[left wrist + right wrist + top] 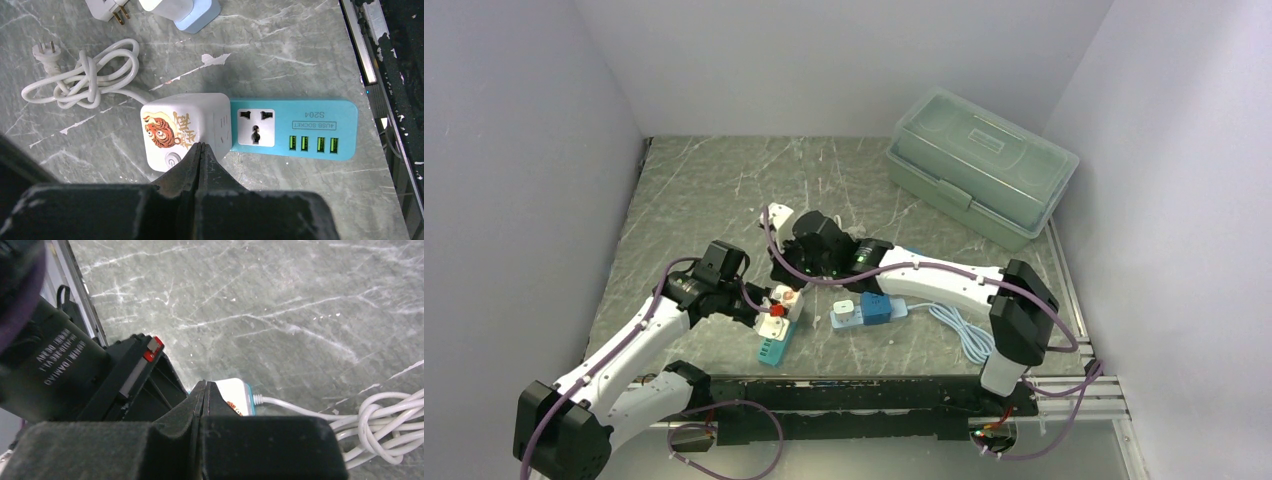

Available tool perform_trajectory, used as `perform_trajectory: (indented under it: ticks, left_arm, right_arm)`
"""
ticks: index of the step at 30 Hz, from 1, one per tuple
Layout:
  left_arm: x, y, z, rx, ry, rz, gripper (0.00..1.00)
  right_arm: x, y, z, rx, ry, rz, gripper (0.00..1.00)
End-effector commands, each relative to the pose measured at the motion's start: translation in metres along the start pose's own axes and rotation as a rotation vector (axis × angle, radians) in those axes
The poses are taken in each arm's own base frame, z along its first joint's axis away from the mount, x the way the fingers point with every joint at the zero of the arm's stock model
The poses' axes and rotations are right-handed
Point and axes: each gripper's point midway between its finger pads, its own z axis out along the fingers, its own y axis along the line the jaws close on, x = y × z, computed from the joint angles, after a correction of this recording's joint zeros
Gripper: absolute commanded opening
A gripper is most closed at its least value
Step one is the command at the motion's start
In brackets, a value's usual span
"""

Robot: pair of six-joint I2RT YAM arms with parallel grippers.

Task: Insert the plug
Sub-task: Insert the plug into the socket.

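Note:
A white cube socket with a tiger picture point(182, 127) sits plugged into the left end of a teal power strip point(300, 127) with one wall socket and several green USB ports. The strip's white cable is knotted in a bundle point(82, 75) that ends in a three-pin plug point(46, 51), lying loose. My left gripper point(200, 146) is shut and empty, with its tips over the cube's near edge. Also shut and empty, my right gripper point(205, 385) hovers just above the cube point(235, 392), beside the cable bundle point(385, 430). From above, both grippers point(774, 303) point(789, 275) meet over the cube.
A light blue power strip with its own pale blue cable, holding a blue and a white adapter, lies right of the cube. A white adapter with pins point(107, 7) sits beside it. A pale green lidded box point(979, 165) stands at the back right. A metal rail point(365, 50) runs along the near edge.

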Motion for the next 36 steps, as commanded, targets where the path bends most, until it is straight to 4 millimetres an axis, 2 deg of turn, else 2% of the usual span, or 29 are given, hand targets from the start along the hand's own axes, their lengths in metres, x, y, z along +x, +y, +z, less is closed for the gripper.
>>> perform_trajectory:
  ticks: [1, 3, 6, 7, 9, 11, 13, 16, 19, 20, 22, 23, 25, 27, 29, 31, 32, 34, 35, 36]
  left_arm:
    - [0.017, -0.030, 0.004, 0.087, 0.067, -0.076, 0.03]
    - [0.017, -0.030, 0.003, 0.088, 0.066, -0.078, 0.03]
    - [0.016, -0.030, 0.003, 0.087, 0.066, -0.081, 0.03]
    - [0.017, -0.030, 0.003, 0.086, 0.066, -0.082, 0.03]
    - [0.016, -0.029, 0.003, 0.086, 0.066, -0.080, 0.03]
    - [0.017, -0.029, 0.003, 0.084, 0.068, -0.078, 0.03]
    - [0.016, -0.027, 0.002, 0.077, 0.069, -0.076, 0.03]
    - [0.014, -0.024, -0.001, 0.065, 0.070, -0.080, 0.08]
    - [0.008, -0.017, -0.006, 0.037, 0.065, -0.084, 0.21]
    - [0.006, -0.014, -0.008, 0.028, 0.062, -0.089, 0.25]
    - [0.003, -0.010, -0.012, 0.018, 0.060, -0.098, 0.36]
    - [0.001, -0.006, -0.013, 0.011, 0.061, -0.099, 0.37]
    - [-0.002, 0.002, -0.016, -0.005, 0.059, -0.112, 0.38]
    - [-0.006, 0.010, -0.019, -0.023, 0.054, -0.129, 0.43]
    - [-0.009, 0.020, -0.023, -0.051, 0.051, -0.153, 0.59]
    - [-0.014, 0.030, -0.028, -0.085, 0.045, -0.176, 0.62]
    - [-0.016, 0.035, -0.030, -0.103, 0.041, -0.185, 0.74]
    - [-0.019, 0.050, -0.035, -0.166, 0.037, -0.201, 0.80]
    - [-0.019, 0.057, -0.038, -0.203, 0.039, -0.211, 0.95]
    - [-0.019, 0.065, -0.041, -0.242, 0.044, -0.220, 0.99]
  right_arm:
    - [0.014, -0.001, -0.003, 0.002, 0.015, 0.011, 0.00]
    - [0.044, 0.000, 0.003, -0.015, 0.083, 0.038, 0.00]
    - [0.102, 0.003, 0.015, -0.047, 0.229, 0.078, 0.00]
    - [0.115, 0.004, 0.015, -0.045, 0.261, 0.080, 0.00]
    - [0.117, 0.002, 0.013, -0.032, 0.265, 0.073, 0.00]
    - [0.101, -0.001, 0.009, -0.006, 0.232, 0.050, 0.00]
    - [0.069, -0.006, 0.007, 0.028, 0.173, 0.020, 0.00]
    - [0.026, -0.016, -0.002, 0.066, 0.082, 0.006, 0.14]
    - [-0.018, -0.033, -0.021, 0.126, -0.035, 0.010, 0.46]
    - [-0.029, -0.038, -0.028, 0.147, -0.066, 0.009, 0.59]
    - [-0.046, -0.052, -0.042, 0.188, -0.110, 0.013, 0.86]
    - [-0.050, -0.063, -0.048, 0.226, -0.123, 0.026, 0.98]
    - [-0.051, -0.090, -0.063, 0.301, -0.140, 0.076, 1.00]
    - [-0.033, -0.120, -0.074, 0.374, -0.138, 0.179, 1.00]
    - [-0.012, -0.145, -0.085, 0.423, -0.134, 0.330, 1.00]
    - [0.016, -0.172, -0.095, 0.508, -0.100, 0.440, 1.00]
    - [0.030, -0.182, -0.099, 0.543, -0.071, 0.464, 1.00]
    - [0.059, -0.201, -0.108, 0.641, -0.028, 0.493, 1.00]
    - [0.072, -0.207, -0.112, 0.692, -0.015, 0.503, 1.00]
    - [0.083, -0.212, -0.115, 0.736, 0.002, 0.516, 1.00]
